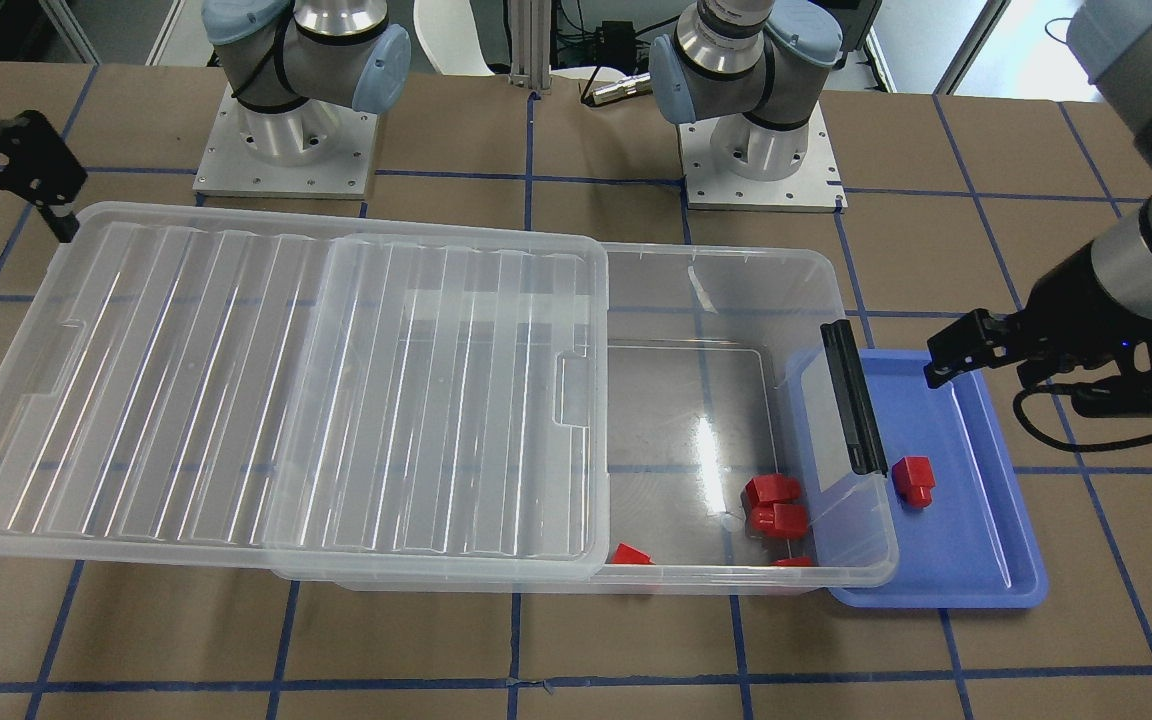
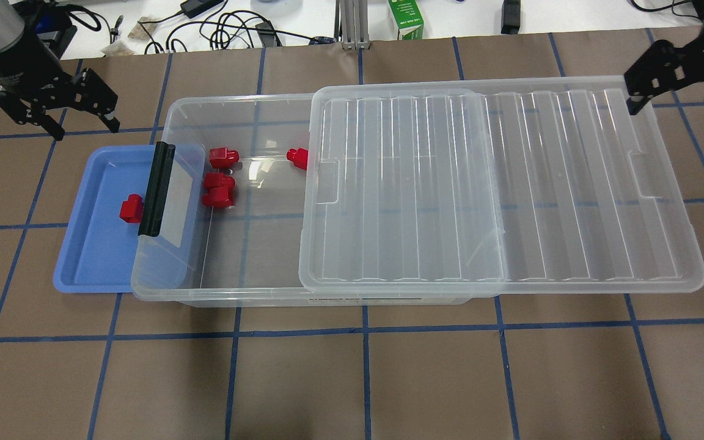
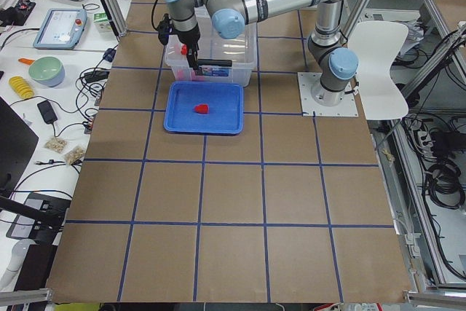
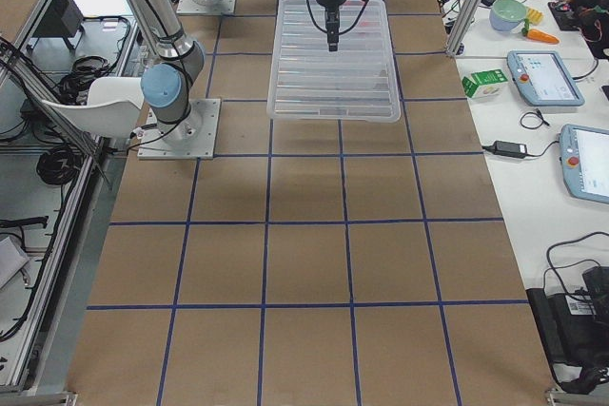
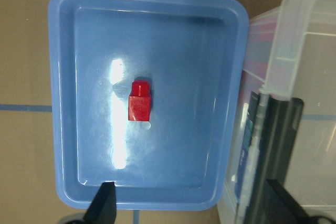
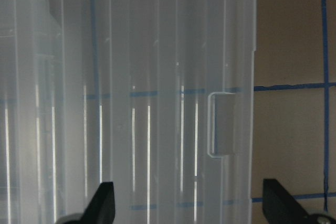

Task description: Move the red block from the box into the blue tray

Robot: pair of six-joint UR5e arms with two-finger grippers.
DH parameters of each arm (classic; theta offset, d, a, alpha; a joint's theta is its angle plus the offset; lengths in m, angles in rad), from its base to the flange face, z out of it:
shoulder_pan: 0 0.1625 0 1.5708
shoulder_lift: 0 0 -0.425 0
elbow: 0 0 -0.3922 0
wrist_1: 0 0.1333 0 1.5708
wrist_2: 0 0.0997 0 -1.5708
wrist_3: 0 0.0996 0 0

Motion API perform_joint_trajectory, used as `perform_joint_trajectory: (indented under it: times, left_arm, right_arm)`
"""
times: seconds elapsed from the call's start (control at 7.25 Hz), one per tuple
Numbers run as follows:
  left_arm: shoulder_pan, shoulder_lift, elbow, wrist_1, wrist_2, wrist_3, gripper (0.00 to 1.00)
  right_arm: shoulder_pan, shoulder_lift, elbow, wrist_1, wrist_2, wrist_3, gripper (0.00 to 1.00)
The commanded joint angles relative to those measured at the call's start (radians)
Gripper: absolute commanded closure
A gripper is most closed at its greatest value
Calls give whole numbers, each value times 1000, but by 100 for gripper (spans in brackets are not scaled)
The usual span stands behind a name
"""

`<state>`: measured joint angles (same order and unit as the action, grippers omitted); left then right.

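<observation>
Red block [image 2: 131, 208] lies on its side on the floor of the blue tray [image 2: 92, 263], at about the tray's middle and just beside the black latch [image 2: 156, 189] of the box [image 2: 230, 109]. The tray sits at the left end of the table [image 2: 352, 366], and in the overhead view the box's left end overlaps the tray's right edge.

The lid [image 2: 511, 183] is slid to the right, so it covers the right part of the box and overhangs its right end, leaving the left part uncovered. In that uncovered part lie 4 more red blocks [image 2: 223, 157]: 3 near the latch end and 1 half under the lid's left edge, all toward the far wall.

The left gripper [image 2: 86, 131] hangs over the far side of the tray with its fingers spread and nothing between them, well apart from the block. The right gripper [image 6: 191, 208] hangs above the right end of the lid, fingers spread wide and empty.
</observation>
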<state>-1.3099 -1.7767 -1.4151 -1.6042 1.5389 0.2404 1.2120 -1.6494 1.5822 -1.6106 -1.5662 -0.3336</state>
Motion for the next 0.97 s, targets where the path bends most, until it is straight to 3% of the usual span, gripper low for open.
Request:
perform_joint_trajectory:
  times: [0.0,0.14,0.41,0.83]
  left_arm:
    - [-147,92,-11,-46,1,-115,0]
    - [-207,118,-18,-60,-5,-209,0]
    - [-291,155,-91,-40,4,-220,0]
    - [-288,183,-116,-14,7,-208,0]
  right_arm:
    - [-176,20,47,-15,12,-256,0]
    - [-219,26,99,-69,14,-292,0]
    - [-278,46,235,-240,11,-343,0]
    - [-287,49,366,-383,15,-364,0]
